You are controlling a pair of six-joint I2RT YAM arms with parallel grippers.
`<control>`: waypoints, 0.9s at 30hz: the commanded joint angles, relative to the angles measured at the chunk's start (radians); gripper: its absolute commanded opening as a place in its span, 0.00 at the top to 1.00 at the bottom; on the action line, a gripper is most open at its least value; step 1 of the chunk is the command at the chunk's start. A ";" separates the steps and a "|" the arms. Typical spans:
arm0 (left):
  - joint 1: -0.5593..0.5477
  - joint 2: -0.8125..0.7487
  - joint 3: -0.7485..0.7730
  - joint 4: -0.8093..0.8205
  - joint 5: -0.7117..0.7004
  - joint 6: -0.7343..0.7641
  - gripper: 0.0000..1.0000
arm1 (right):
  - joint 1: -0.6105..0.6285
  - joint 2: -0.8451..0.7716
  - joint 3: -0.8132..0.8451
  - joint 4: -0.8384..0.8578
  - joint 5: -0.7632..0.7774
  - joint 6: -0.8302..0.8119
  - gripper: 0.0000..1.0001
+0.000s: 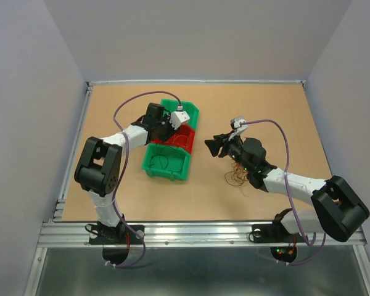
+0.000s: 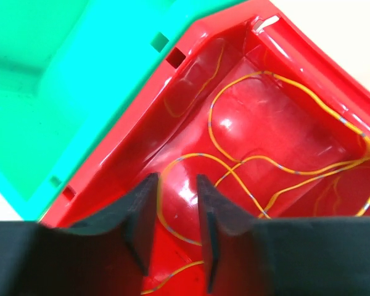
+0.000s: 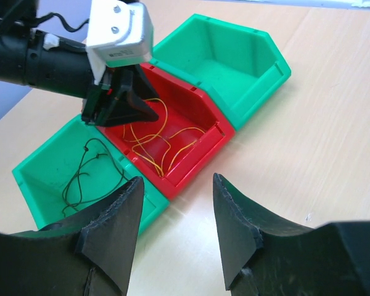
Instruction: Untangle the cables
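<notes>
- Hovering low inside the red bin [image 3: 203, 117], your left claw [image 2: 176, 185] stands parted and grips nothing. Orange-yellow cables [image 3: 157, 139] lie loose on the bin floor beneath it.
- Your right claw [image 3: 176, 185] hangs open and empty above the table [image 1: 265, 111], just beside the bins.
- A dark cable [image 3: 89, 172] curls in the near green bin [image 3: 31, 179].
- A tangle of thin cables [image 1: 236, 179] sits on the table under your right arm.

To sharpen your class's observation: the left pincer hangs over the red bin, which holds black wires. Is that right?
Not quite. The left pincer does hang over the red bin, but the wires in it are yellow, not black, as the left wrist view shows.
</notes>
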 commanded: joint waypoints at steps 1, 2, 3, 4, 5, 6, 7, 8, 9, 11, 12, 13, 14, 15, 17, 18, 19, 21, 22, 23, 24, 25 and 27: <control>0.000 -0.087 -0.037 0.037 0.016 0.014 0.51 | 0.001 -0.016 -0.025 0.063 0.032 -0.011 0.46; 0.002 -0.101 -0.040 0.039 0.021 0.017 0.49 | 0.001 -0.014 -0.025 0.063 0.034 -0.013 0.46; 0.002 -0.109 -0.043 0.040 0.027 0.021 0.47 | 0.001 -0.014 -0.025 0.063 0.034 -0.014 0.46; 0.002 -0.116 -0.051 0.042 0.039 0.026 0.43 | 0.002 -0.014 -0.025 0.063 0.032 -0.014 0.46; 0.002 -0.130 -0.057 0.043 0.042 0.029 0.41 | 0.001 -0.014 -0.023 0.063 0.031 -0.014 0.46; 0.003 -0.138 -0.057 0.043 0.048 0.032 0.37 | 0.001 -0.016 -0.025 0.063 0.028 -0.014 0.46; 0.005 -0.153 -0.060 0.043 0.062 0.032 0.23 | 0.002 -0.016 -0.026 0.063 0.023 -0.013 0.46; 0.005 -0.164 -0.063 0.043 0.071 0.034 0.21 | 0.001 -0.019 -0.028 0.063 0.023 -0.014 0.45; 0.006 -0.175 -0.066 0.042 0.078 0.038 0.21 | 0.002 -0.022 -0.031 0.062 0.023 -0.014 0.45; 0.011 -0.216 -0.082 0.037 0.104 0.043 0.20 | 0.001 -0.029 -0.034 0.062 0.029 -0.019 0.45; 0.014 -0.233 -0.086 0.031 0.126 0.044 0.20 | 0.001 -0.031 -0.035 0.060 0.032 -0.020 0.45; 0.017 -0.247 -0.092 0.029 0.139 0.044 0.16 | 0.002 -0.034 -0.038 0.059 0.040 -0.023 0.45; 0.017 -0.277 -0.103 0.028 0.147 0.044 0.15 | 0.002 -0.039 -0.040 0.055 0.042 -0.023 0.45; 0.016 -0.293 -0.109 0.026 0.156 0.046 0.12 | 0.002 -0.042 -0.043 0.055 0.046 -0.025 0.45; 0.019 -0.332 -0.120 0.025 0.170 0.041 0.08 | 0.001 -0.049 -0.046 0.054 0.061 -0.023 0.45; 0.020 -0.349 -0.123 0.026 0.170 0.037 0.07 | 0.001 -0.058 -0.049 0.052 0.066 -0.025 0.45; 0.022 -0.368 -0.128 0.035 0.164 0.009 0.07 | 0.002 -0.066 -0.055 0.054 0.084 -0.023 0.45; 0.040 -0.446 -0.170 0.124 0.138 -0.040 0.01 | 0.001 -0.095 -0.075 0.054 0.115 -0.017 0.45; 0.046 -0.480 -0.222 0.158 0.133 -0.060 0.01 | 0.002 -0.107 -0.084 0.054 0.152 -0.014 0.42; 0.055 -0.554 -0.256 0.201 0.130 -0.074 0.01 | 0.001 -0.123 -0.092 0.054 0.167 -0.013 0.34; 0.056 -0.593 -0.295 0.326 0.086 -0.097 0.01 | 0.001 -0.147 -0.107 0.054 0.186 -0.016 0.30; 0.057 -0.627 -0.337 0.404 0.052 -0.141 0.01 | 0.001 -0.160 -0.108 0.052 0.186 -0.019 0.26; 0.057 -0.699 -0.460 0.596 -0.061 -0.268 0.01 | 0.001 -0.195 -0.099 -0.069 0.198 -0.017 0.13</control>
